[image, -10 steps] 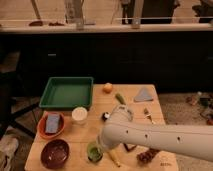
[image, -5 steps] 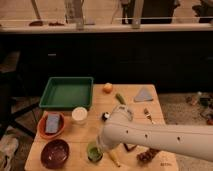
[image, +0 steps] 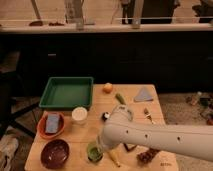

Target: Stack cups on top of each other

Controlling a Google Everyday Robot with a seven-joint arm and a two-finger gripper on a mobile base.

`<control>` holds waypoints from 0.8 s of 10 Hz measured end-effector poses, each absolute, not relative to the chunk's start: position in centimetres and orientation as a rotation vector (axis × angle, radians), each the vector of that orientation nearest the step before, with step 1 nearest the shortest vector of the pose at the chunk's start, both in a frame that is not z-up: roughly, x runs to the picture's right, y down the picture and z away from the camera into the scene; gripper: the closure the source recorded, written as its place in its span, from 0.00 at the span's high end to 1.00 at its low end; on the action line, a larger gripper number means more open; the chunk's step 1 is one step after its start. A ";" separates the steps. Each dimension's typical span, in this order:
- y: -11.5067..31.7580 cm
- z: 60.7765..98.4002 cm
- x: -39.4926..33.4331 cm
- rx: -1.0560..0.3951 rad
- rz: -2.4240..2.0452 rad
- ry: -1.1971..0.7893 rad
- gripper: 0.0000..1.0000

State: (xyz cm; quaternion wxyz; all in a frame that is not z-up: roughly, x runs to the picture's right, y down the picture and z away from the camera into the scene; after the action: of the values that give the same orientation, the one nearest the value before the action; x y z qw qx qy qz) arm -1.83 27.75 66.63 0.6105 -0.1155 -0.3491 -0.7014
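The pale green cup (image: 93,150) stands upright near the table's front edge, right of the dark red bowl (image: 55,153). My gripper (image: 99,144) is at the end of the white arm (image: 150,137), which reaches in from the right. The gripper sits low, right against the green cup's right side, and the arm hides most of it. A small shiny thing with a dark middle (image: 105,116), possibly the silver cup, stands just behind the arm near the table's middle.
A green tray (image: 67,92) is at the back left. A white cup (image: 79,114) and an orange plate with a blue sponge (image: 51,123) are at the left. An orange (image: 107,87), a green vegetable (image: 120,98), a grey napkin (image: 143,94), a fork (image: 148,115), a banana (image: 114,157) and grapes (image: 146,156) lie around.
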 end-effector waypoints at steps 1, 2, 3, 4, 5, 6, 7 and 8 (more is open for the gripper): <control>27.8 66.6 -1.8 -0.267 -1.619 -0.806 0.69; 27.8 66.6 -1.8 -0.267 -1.619 -0.806 0.77; 27.8 66.6 -1.8 -0.267 -1.619 -0.806 0.80; 27.8 66.6 -1.8 -0.267 -1.619 -0.806 0.80; 27.8 66.6 -1.8 -0.267 -1.619 -0.806 0.80; 27.8 66.6 -1.8 -0.267 -1.619 -0.806 0.80; 27.8 66.6 -1.8 -0.267 -1.619 -0.806 0.80; 27.8 66.6 -1.8 -0.267 -1.619 -0.806 0.80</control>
State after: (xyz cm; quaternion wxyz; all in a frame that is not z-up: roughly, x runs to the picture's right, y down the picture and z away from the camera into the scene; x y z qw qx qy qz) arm -1.82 27.75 66.63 0.6106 -0.1155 -0.3491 -0.7014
